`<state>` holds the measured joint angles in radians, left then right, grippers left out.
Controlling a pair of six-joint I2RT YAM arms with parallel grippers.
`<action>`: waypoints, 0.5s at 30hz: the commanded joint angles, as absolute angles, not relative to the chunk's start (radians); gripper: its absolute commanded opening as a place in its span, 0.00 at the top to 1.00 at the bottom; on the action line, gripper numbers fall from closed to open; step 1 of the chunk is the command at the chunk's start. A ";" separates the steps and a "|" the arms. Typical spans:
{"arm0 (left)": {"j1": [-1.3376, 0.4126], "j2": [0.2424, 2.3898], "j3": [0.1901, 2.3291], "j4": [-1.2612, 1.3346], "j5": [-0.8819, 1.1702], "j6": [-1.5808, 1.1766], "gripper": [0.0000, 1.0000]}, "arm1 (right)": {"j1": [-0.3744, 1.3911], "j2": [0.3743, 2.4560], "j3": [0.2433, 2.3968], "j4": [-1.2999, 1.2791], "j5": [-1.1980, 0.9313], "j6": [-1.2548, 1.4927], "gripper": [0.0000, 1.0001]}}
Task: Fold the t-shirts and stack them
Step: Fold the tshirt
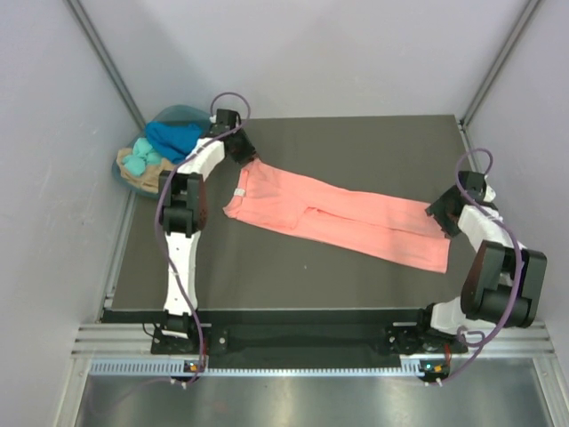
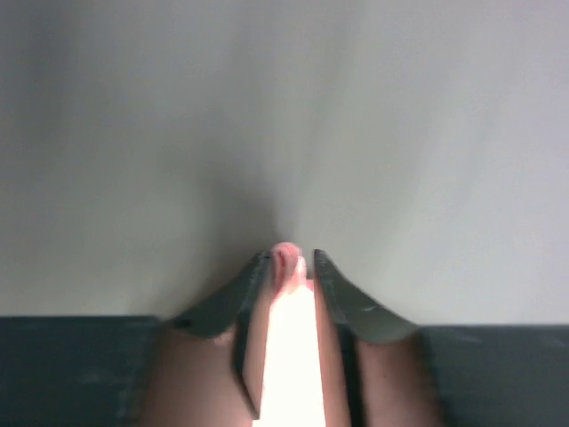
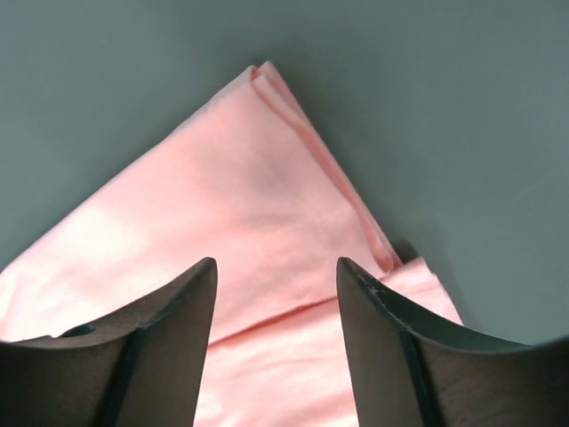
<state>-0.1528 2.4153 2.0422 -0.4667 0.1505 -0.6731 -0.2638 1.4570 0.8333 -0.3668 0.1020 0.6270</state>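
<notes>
- The left gripper (image 2: 289, 260) has its two dark fingers (image 2: 247, 294) only a little apart, and a small fold of pink cloth sits between the tips. I cannot tell if they press the cloth or only stand around it.
- The right gripper (image 3: 276, 276) is opened wide. Its fingers (image 3: 178, 338) hang above the pink cloth and nothing is between them.
- The salmon-pink pair of cotton trousers is folded into a long narrow band. It lies flat on the dark grey table (image 1: 356, 142), going from about 10 o'clock to about 4 o'clock in the top view.
- The left gripper is at the 10 o'clock end of this band, and the right gripper is at the 4 o'clock end, over a folded corner.
- Outside the table corner at 10 o'clock stands a round teal basket (image 1: 182, 110).
- In the basket there are a royal blue t-shirt (image 1: 173, 135), a turquoise t-shirt (image 1: 142, 162) and a tan t-shirt (image 1: 140, 181), all crumpled and touching each other.
</notes>
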 commanded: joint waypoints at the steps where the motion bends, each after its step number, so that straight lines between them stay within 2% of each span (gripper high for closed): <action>1: -0.147 2.304 2.074 -0.376 0.261 -0.719 0.68 | -0.241 1.371 0.885 -0.419 0.066 0.589 0.42; 5: -0.155 2.198 2.019 -0.445 0.186 -0.675 0.56 | -0.160 1.338 0.934 -0.468 0.070 0.575 0.40; 8: -0.182 2.128 1.970 -0.572 0.048 -0.620 0.54 | -0.082 1.325 0.968 -0.488 0.061 0.577 0.39; 10: -0.216 2.076 1.906 -0.589 0.017 -0.606 0.55 | -0.017 1.318 0.983 -0.495 0.067 0.577 0.39; 13: -0.271 2.013 1.764 -0.598 -0.055 -0.597 0.62 | 0.060 1.310 1.006 -0.505 0.077 0.578 0.40; 15: -0.296 1.982 1.668 -0.581 -0.055 -0.610 0.72 | 0.084 1.308 1.017 -0.502 0.069 0.572 0.40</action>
<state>-0.2470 2.0159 1.7733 -0.5369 0.0086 -0.6254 0.0475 1.3415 0.9668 -0.4789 0.0731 0.5850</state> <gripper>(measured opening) 0.304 0.604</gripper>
